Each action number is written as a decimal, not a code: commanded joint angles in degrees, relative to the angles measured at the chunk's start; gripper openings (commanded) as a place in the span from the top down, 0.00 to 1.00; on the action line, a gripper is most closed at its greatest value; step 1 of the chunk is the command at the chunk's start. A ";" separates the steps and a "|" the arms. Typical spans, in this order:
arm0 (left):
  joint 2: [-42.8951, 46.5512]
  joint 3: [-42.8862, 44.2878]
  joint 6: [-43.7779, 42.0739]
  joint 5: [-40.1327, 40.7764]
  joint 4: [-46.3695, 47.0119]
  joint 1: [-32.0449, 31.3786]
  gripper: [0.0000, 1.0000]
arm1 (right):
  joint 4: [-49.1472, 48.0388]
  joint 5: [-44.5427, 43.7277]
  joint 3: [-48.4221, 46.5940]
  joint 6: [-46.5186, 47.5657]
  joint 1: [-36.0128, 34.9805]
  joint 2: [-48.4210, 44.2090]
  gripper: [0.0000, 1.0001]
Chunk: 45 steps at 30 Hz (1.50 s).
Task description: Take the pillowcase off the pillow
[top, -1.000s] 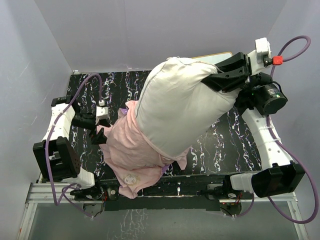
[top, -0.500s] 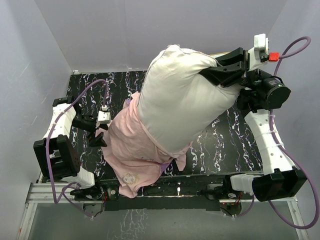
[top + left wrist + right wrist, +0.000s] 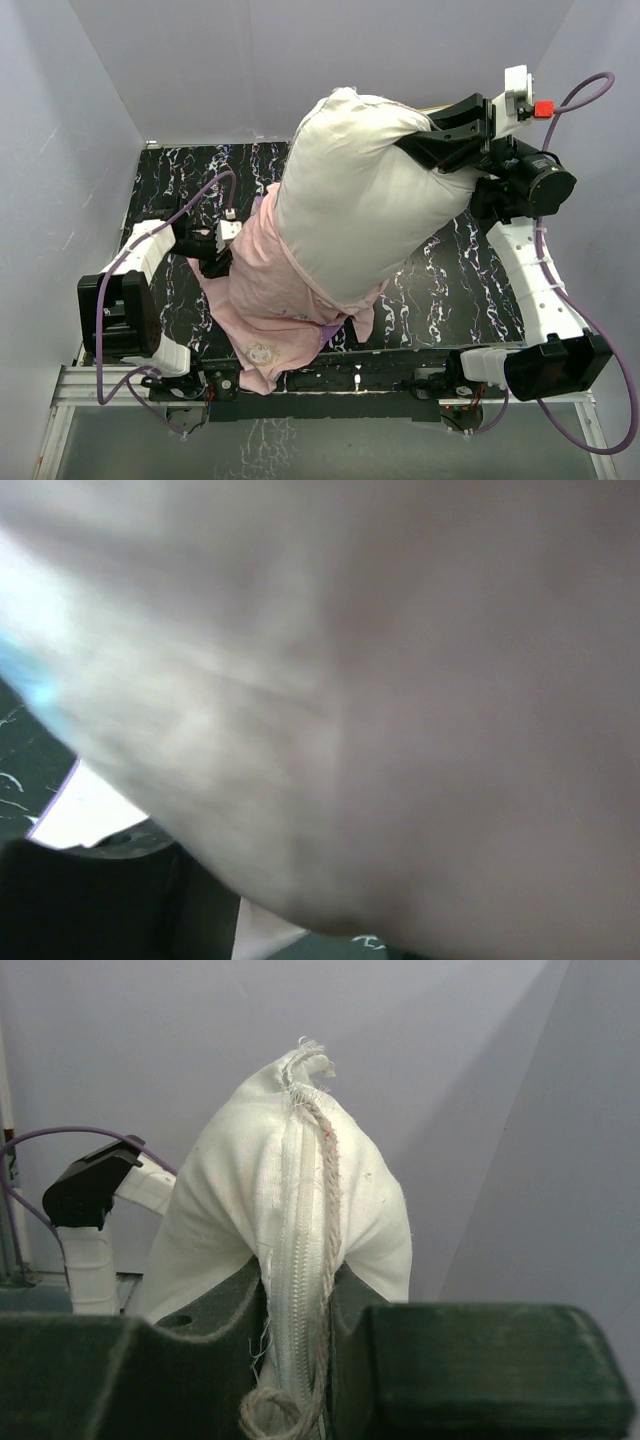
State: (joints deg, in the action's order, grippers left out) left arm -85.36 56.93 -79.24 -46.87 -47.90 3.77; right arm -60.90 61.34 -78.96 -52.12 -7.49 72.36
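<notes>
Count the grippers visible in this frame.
2. The left gripper sits against the pink pillowcase at left; the right gripper, upper right, clamps the seam of the raised white pillow. None hidden.

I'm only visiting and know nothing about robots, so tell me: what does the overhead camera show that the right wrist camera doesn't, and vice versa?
Only the overhead view shows the pink pillowcase bunched around the lower end of the pillow, with the left gripper at its edge. Only the right wrist view shows the frayed seam with loose thread up close, pinched between dark green fingers. Both show the white pillow held up by the right gripper.
</notes>
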 commanded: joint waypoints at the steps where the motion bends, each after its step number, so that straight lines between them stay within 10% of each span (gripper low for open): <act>1: -0.10 2.83 5.84 1.36 2.85 1.05 0.79 | 10.83 -14.69 -3.22 11.86 -0.22 -4.05 0.92; 2: -0.07 3.52 7.48 2.45 4.42 2.15 1.00 | 13.76 -18.26 -3.55 14.35 -0.18 -4.92 0.92; 20: -9.41 7.44 23.52 24.44 28.47 28.32 1.00 | 30.74 -60.75 -4.81 37.42 -0.24 -14.52 0.92; 45: -10.79 6.78 23.33 27.99 31.89 33.67 1.00 | 31.75 -94.39 -7.22 53.87 -0.17 -17.48 0.92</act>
State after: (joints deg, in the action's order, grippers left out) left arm -95.55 61.52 -56.34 -23.55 -18.74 35.64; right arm -10.61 -18.02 -80.12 -5.28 -8.91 58.22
